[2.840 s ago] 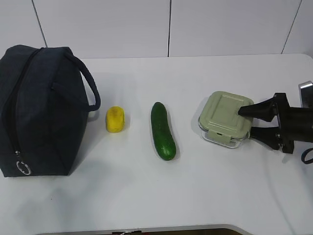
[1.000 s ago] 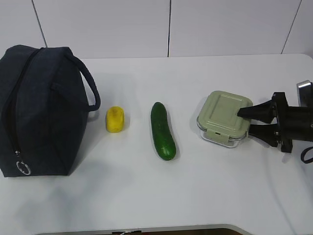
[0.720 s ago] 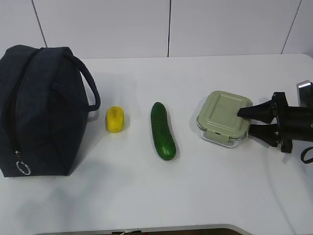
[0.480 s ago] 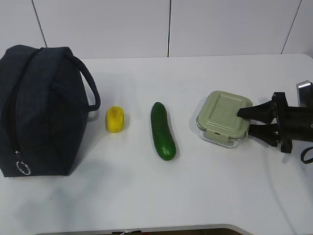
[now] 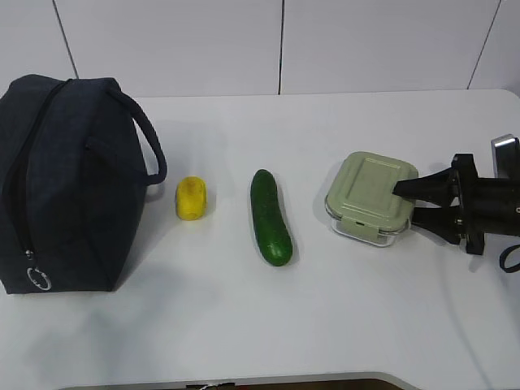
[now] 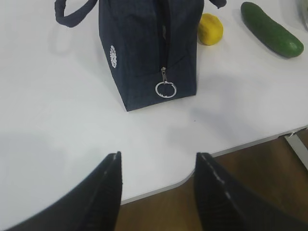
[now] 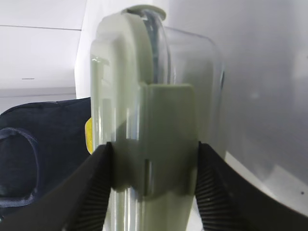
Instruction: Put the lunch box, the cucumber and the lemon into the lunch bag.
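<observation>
From the exterior view I have the right gripper (image 5: pixel 413 205) reaching in level from the right edge, one finger (image 5: pixel 416 186) lying over the green lid of the lunch box (image 5: pixel 370 197) and the other low against its glass side. The box is pinched between them at its right end and sits slightly tipped on the white table (image 5: pixel 341 325). Compared with a few seconds back, the box has slid a little leftward and the fingers have drawn in tighter on it. The cucumber (image 5: pixel 270 216) lies left of the box, the lemon (image 5: pixel 192 198) further left, and the lunch bag (image 5: pixel 69 183) stands at the far left, its zipper shut; none of those three have moved.

On the left wrist view my left gripper (image 6: pixel 158 179) hangs above the near table edge, jaws parted and holding nothing. The bag (image 6: pixel 147 50) stands well ahead of it, ring pull (image 6: pixel 165 89) hanging at the end facing me, with the lemon (image 6: pixel 211 29) and cucumber (image 6: pixel 271 30) beyond to its right.

The right wrist view is filled by the lunch box (image 7: pixel 154 120), seen edge-on, wedged between both fingers (image 7: pixel 94 187) with its lid clip towards me.
</observation>
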{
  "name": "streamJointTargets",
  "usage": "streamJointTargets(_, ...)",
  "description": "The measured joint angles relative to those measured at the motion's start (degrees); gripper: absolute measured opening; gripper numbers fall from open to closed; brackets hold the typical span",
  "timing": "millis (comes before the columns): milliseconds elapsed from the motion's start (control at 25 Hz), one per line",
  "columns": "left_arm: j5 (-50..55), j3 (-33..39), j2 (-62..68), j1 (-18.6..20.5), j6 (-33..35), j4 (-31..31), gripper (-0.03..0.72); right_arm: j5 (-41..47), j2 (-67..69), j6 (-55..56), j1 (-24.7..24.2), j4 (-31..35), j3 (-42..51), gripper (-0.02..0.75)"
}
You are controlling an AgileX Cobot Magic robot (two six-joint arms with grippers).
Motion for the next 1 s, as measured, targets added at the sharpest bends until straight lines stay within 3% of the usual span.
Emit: streamJointTargets(1000,0.00,0.00,0.00,0.00,0.00,0.00,0.350,-0.02,0.00,0.00,0.00,0.58,0.00,0.395)
